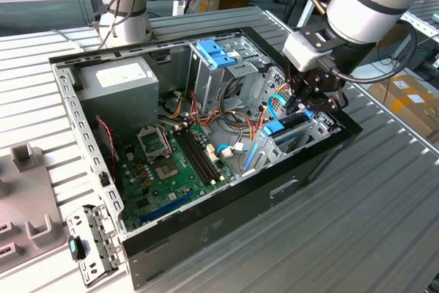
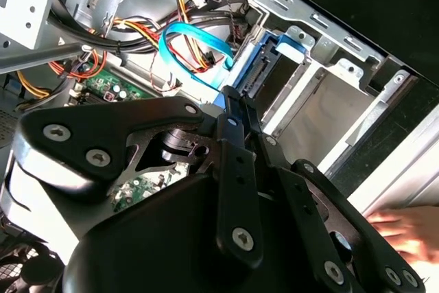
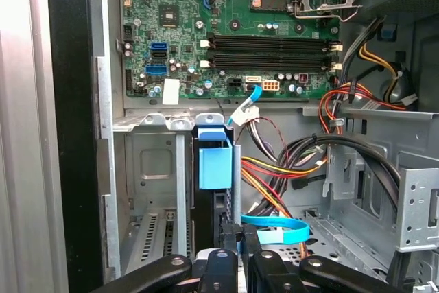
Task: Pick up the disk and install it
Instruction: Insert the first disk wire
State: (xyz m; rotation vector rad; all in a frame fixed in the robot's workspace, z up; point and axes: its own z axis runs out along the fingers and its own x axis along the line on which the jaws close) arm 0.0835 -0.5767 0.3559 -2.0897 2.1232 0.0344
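The disk (image 1: 282,125) stands on edge in a grey bay at the front corner of the open computer case (image 1: 206,235), toward the exterior view's right. Its light-blue caddy rail (image 3: 215,161) shows in both wrist views, with the dark drive body under it. My gripper (image 1: 302,106) hangs straight over the disk's end nearest the case wall. The fingers (image 2: 233,125) are drawn together, and their tips rest against the blue rail (image 2: 269,66). I see no gap between them in the second wrist view. In the first wrist view my gripper (image 3: 239,243) sits just above the disk's edge.
A light-blue flat cable (image 3: 274,228) and bundled coloured wires lie beside the bay. The motherboard (image 1: 171,169), a grey power-supply box (image 1: 120,80) and a drive cage with a blue latch (image 1: 216,53) occupy the case. A person's hand (image 2: 405,232) rests outside the case wall.
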